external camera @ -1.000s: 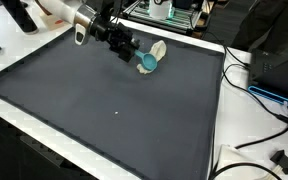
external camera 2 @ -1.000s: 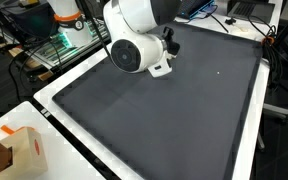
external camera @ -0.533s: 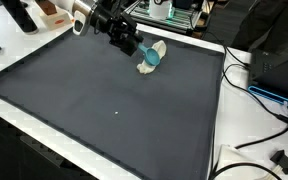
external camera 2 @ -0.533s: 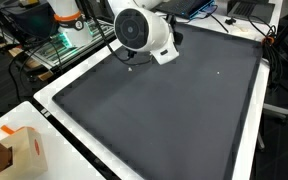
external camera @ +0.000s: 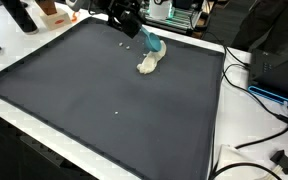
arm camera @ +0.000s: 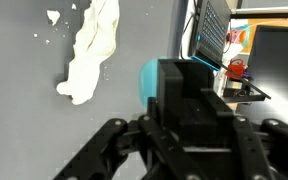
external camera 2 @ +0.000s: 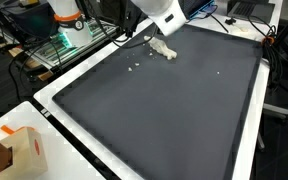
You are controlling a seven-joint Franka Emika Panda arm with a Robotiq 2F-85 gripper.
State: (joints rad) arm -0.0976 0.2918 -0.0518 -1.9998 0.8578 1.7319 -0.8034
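Gripping a teal piece (external camera: 154, 45) between half-open fingers, the gripper (external camera: 146, 37) hangs near the far edge of the mat (external camera: 104, 110), with the elongated white lump (external camera: 149, 64) lying just below, apart from its fingertips.

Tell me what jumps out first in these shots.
A lumpy white mass lies on the dark grey table mat near one edge, with small white crumbs scattered beside it. Just above it hangs the black tool, which appears to grip a teal rounded object.
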